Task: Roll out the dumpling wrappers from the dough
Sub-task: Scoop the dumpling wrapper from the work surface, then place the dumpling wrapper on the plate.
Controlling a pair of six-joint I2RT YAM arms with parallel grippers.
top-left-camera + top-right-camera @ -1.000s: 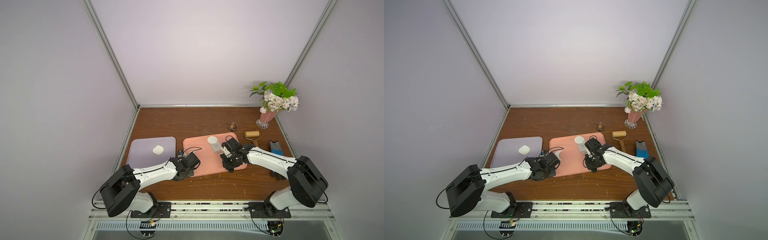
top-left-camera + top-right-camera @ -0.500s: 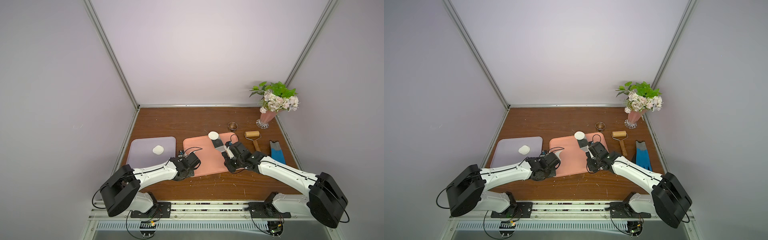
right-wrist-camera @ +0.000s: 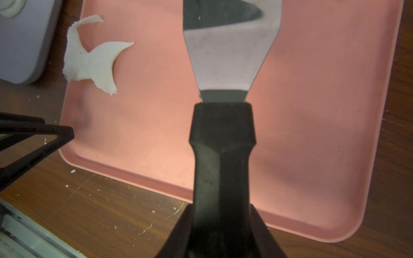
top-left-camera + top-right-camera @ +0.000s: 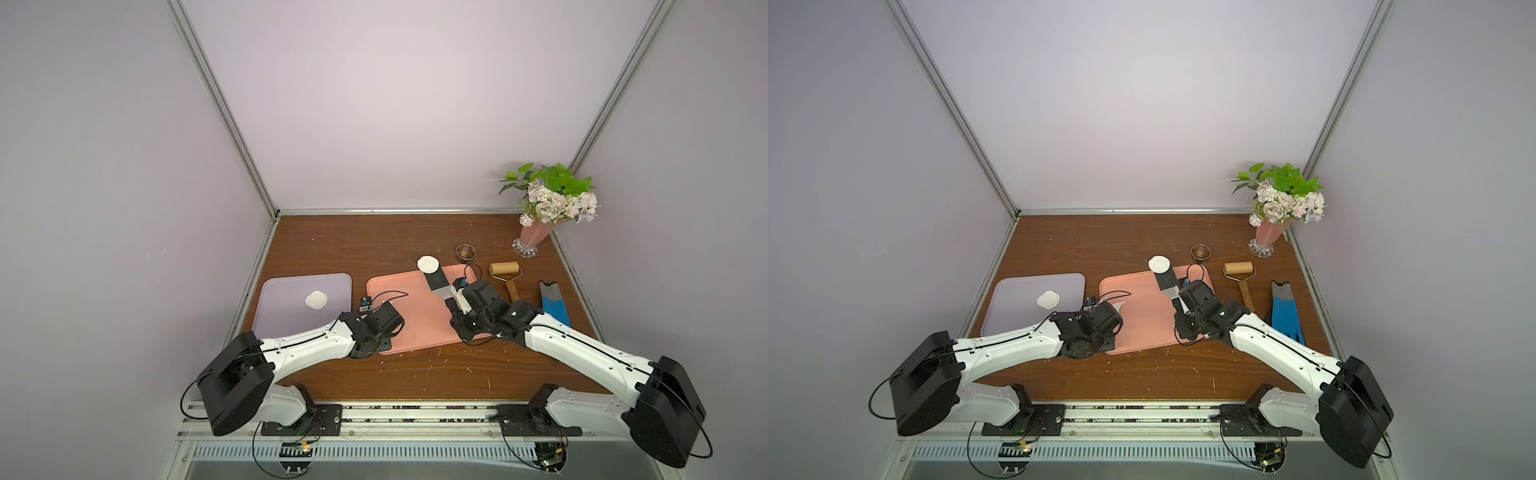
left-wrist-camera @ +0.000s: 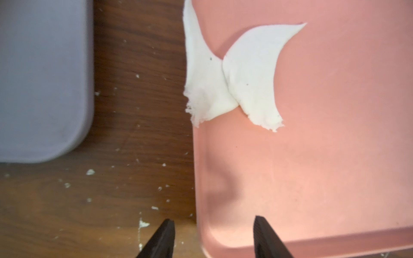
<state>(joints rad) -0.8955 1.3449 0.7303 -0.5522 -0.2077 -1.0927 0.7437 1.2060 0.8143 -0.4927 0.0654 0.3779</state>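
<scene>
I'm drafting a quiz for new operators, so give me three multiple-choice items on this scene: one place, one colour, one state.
1. The ragged white dough scrap lies: A. on the pink plastic tray, at its edge; B. inside a steel ring; C. on a blue glove.
2. The rounded plastic tray under the stacked round white dough wrappers is: A. green; B. lavender; C. pink.
3. The left gripper is: A. shut on the scrap; B. open, empty; C. shut on a roller.
Key: 1 A, the scrap rests on pink plastic; 2 B, lavender shows around the discs; 3 B, its fingertips stand apart, nothing between.
</scene>
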